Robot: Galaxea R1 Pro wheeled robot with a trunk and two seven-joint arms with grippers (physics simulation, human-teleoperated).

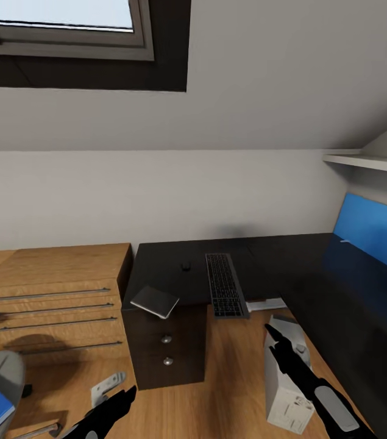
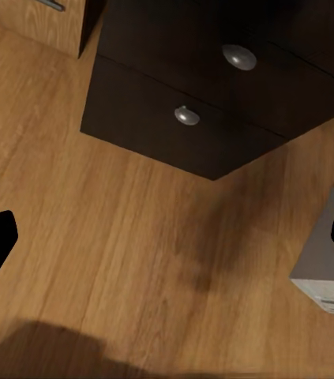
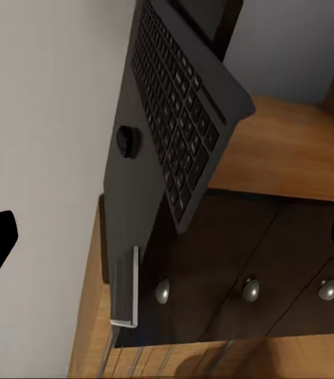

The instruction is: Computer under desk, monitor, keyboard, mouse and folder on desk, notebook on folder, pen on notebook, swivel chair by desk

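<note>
Keyboard (image 1: pixel 225 285) and mouse (image 1: pixel 186 266) seen on dark counter (image 1: pixel 156 268); notebook (image 1: pixel 155 301) overhanging counter edge. Computer (image 1: pixel 286 384) on floor (image 1: pixel 230 378). Left gripper (image 2: pixel 167 237) and right gripper (image 3: pixel 167 245) spread wide, nothing held.

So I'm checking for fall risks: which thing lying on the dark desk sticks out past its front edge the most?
The keyboard: its near end juts over the edge. The notebook overhangs only at the corner, and the mouse sits fully on.
</note>
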